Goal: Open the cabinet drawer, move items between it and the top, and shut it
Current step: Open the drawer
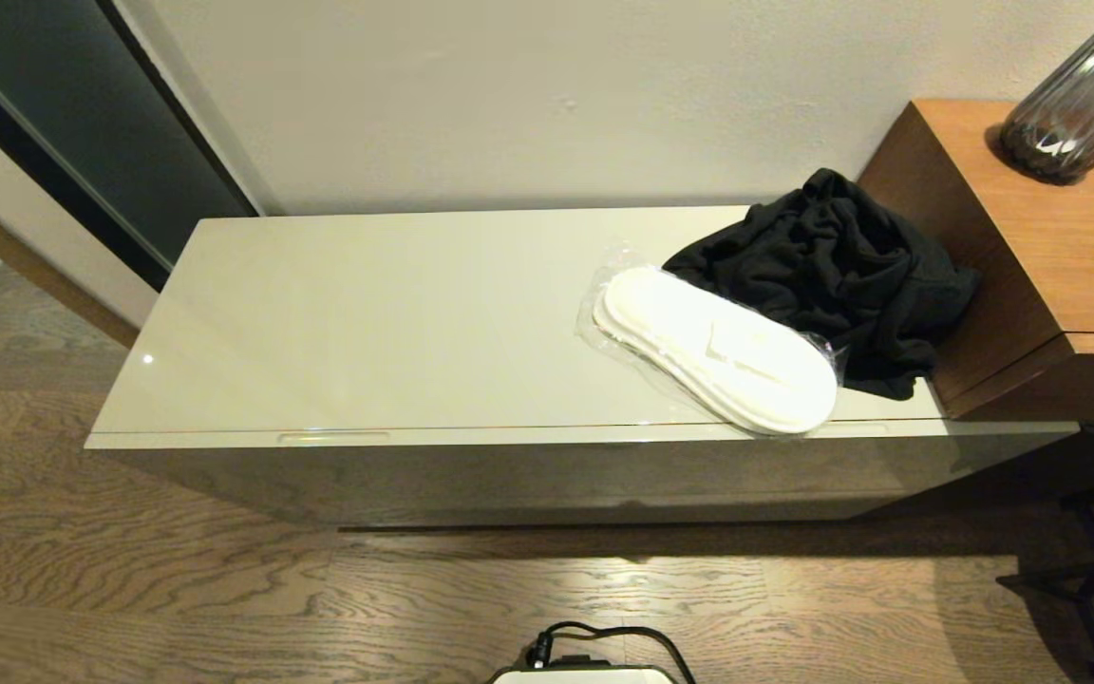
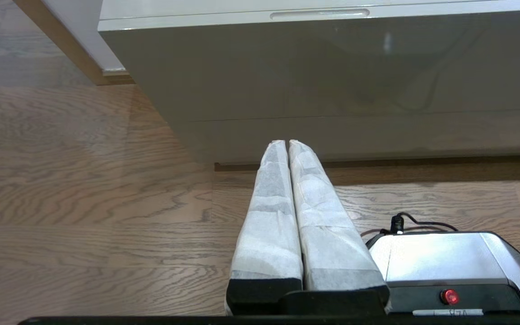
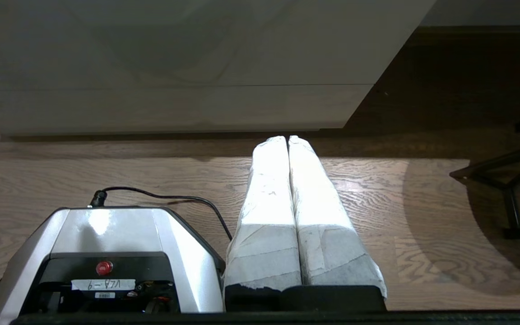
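The cabinet drawer is closed, with a slim handle notch near its left end. On the glossy beige top, toward the right, lies a plastic-wrapped pair of white slippers, and behind it a crumpled black garment. Neither gripper shows in the head view. My left gripper hangs shut and empty low in front of the drawer front, below a handle notch. My right gripper is also shut and empty, low over the floor before the cabinet's right end.
A taller brown wooden unit abuts the cabinet on the right and carries a dark ribbed vase. Black stand legs sit on the floor to the right. My own base with its cable is close before the cabinet on wooden flooring.
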